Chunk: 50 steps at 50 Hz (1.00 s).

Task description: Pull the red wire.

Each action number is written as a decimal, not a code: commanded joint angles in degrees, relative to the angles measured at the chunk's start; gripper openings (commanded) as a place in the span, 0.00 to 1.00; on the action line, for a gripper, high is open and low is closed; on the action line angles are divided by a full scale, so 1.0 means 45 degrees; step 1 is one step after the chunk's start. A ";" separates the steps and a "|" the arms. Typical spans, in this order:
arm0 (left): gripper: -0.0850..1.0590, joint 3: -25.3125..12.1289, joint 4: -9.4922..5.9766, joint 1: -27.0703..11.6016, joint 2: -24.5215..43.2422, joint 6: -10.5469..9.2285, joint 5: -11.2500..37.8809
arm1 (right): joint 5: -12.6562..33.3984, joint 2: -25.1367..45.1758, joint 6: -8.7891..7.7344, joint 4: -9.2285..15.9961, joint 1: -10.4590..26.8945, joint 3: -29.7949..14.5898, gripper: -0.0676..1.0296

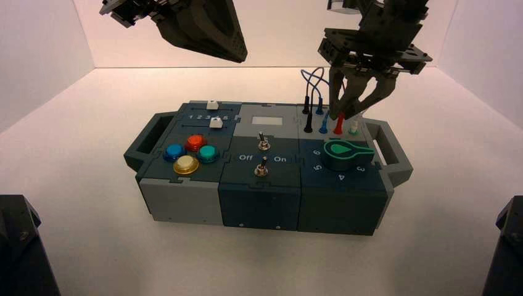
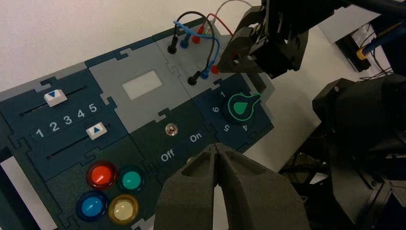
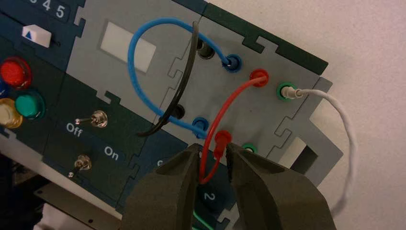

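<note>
Right gripper (image 3: 214, 151), lettering in every view.

High view looks down from behind; both nearer wrist views face the box's buttons (image 3: 29, 105) and wires (image 3: 224, 110).

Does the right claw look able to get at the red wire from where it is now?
Probably yes: in its wrist view the right claw stands open around the near red plug, and the blue wire seems clear of its tips.
</note>
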 commanded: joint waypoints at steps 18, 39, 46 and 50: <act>0.05 -0.0137 0.0000 -0.0039 -0.0039 -0.0039 -0.0078 | -0.0488 0.0547 -0.0020 -0.0117 0.0000 -0.0371 0.30; 0.05 -0.0195 0.0000 -0.0039 0.0098 -0.0020 -0.0098 | -0.0586 0.0625 0.0078 -0.0117 -0.0176 -0.0469 0.04; 0.05 -0.0176 0.0000 -0.0020 0.0254 -0.0039 -0.0078 | -0.0273 0.0234 0.0078 -0.0137 -0.0195 -0.0645 0.04; 0.05 -0.0195 0.0000 -0.0039 0.0293 -0.0020 -0.0098 | -0.0078 -0.0137 0.0098 -0.0156 -0.0195 -0.0781 0.04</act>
